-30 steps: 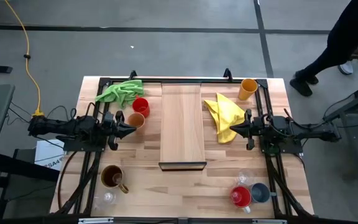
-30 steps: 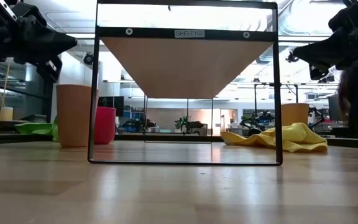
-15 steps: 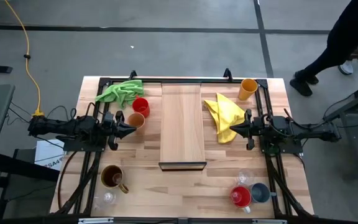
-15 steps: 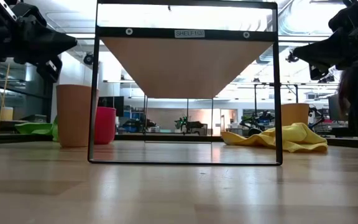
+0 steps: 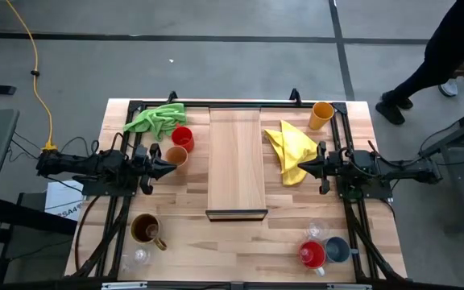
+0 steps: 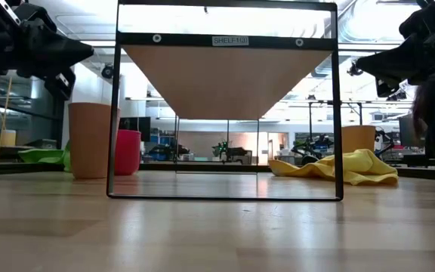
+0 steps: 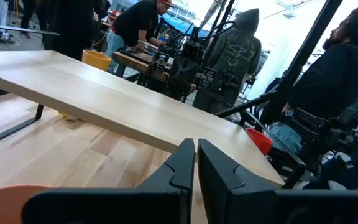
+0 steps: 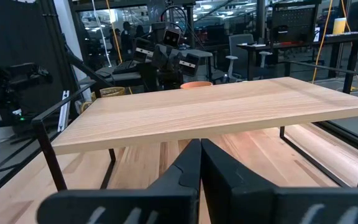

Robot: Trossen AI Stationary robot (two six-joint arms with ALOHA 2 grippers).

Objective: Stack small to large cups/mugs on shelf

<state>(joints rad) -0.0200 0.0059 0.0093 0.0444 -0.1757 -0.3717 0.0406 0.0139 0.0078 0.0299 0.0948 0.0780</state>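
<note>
Hovering on either side of the shelf [image 5: 237, 161], both arms point their jaws inward at it, each pair pressed together with nothing between. The left jaws [image 5: 171, 168] sit above the counter [image 5: 192, 242] with the peach tumbler [image 5: 176, 155] just beside their tip and a red mug [image 5: 182, 137] a little beyond that, next to the green cloth [image 5: 156, 118]. On the near side of the left arm stand the brown mug [image 5: 146, 229] and a small clear glass [image 5: 140, 257], well apart from the jaws. The right jaws [image 5: 303, 167] hang over the edge of the yellow cloth [image 5: 290, 148]; the orange tumbler [image 5: 321, 114] stands near the counter's far corner, apart from them. A second red mug [image 5: 312, 254], the grey-blue mug [image 5: 336, 250] touching it, and another clear glass [image 5: 316, 232] cluster at the near corner in front of the right arm. In the left wrist view the shut fingers [image 7: 182, 163] face the shelf's long edge, with people standing in the room beyond. The shelf top is bare in the high view.
</note>
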